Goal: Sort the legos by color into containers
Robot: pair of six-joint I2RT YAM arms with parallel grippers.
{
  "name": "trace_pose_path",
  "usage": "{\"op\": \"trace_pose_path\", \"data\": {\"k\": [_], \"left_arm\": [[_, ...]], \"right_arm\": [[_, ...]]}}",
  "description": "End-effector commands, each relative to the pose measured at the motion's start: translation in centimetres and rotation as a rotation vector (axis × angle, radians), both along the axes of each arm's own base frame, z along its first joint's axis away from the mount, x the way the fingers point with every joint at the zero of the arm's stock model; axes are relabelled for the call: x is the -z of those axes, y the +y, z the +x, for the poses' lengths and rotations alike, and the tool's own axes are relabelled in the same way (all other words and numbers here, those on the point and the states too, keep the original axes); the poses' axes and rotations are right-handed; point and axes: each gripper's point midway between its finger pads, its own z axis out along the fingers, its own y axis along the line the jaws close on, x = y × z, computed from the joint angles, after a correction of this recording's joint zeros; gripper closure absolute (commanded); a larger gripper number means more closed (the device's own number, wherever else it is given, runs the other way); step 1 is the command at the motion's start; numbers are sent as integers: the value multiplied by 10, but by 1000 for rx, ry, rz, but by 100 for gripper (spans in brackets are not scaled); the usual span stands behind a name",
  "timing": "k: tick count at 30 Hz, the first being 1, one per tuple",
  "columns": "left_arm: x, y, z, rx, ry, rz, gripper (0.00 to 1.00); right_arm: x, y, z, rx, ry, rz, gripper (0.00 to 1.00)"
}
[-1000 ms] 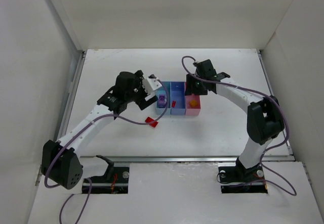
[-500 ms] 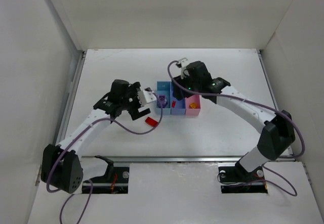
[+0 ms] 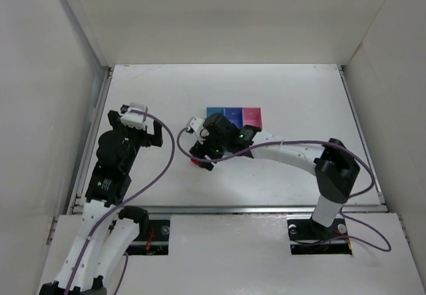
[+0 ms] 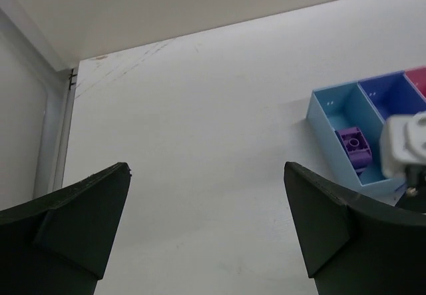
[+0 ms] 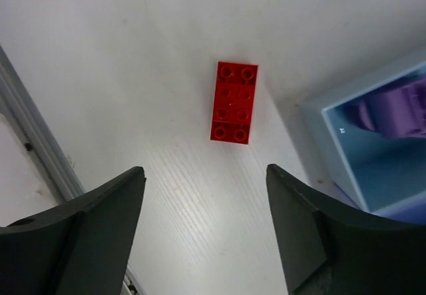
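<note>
Bearing red lego point(image 5: 234, 102), white table point(image 3: 279, 178), white walls point(image 3: 226, 15)

A white table point(image 3: 153, 82) sits inside 3 plain white walls point(image 3: 226, 15). A metal rail point(image 3: 239, 208) runs along its near edge, and a grey strip point(image 3: 98, 108) lines its left edge.

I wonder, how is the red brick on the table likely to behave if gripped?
The red brick looks like rigid plastic, so probably stiff and light. Lying flat, studs up, it should slide rather than roll; its smooth sides may slip.
</note>
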Motion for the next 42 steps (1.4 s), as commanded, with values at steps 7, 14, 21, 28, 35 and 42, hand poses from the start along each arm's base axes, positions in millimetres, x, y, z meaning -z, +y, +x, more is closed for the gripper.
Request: {"op": "trace_pose_path", "data": {"k": [7, 14, 21, 28, 35, 42], "left_arm": [[2, 20, -6, -132, -10, -84, 0], [-3, 16, -4, -124, -36, -112, 0], [7, 15, 2, -127, -5, -113, 0], [-2, 20, 2, -150, -34, -110, 0], [-9, 25, 0, -177, -63, -129, 0], [-22, 27, 7, -190, -88, -127, 0]], "right_arm": [[59, 9, 0, -44, 62, -176, 15], [75, 9, 17, 104, 52, -233, 15], [91, 31, 7, 142, 37, -249, 18], [103, 36, 8, 150, 52, -249, 91], [29, 53, -8, 38, 46, -55, 100], [-6, 62, 2, 30, -4, -37, 72]]}}
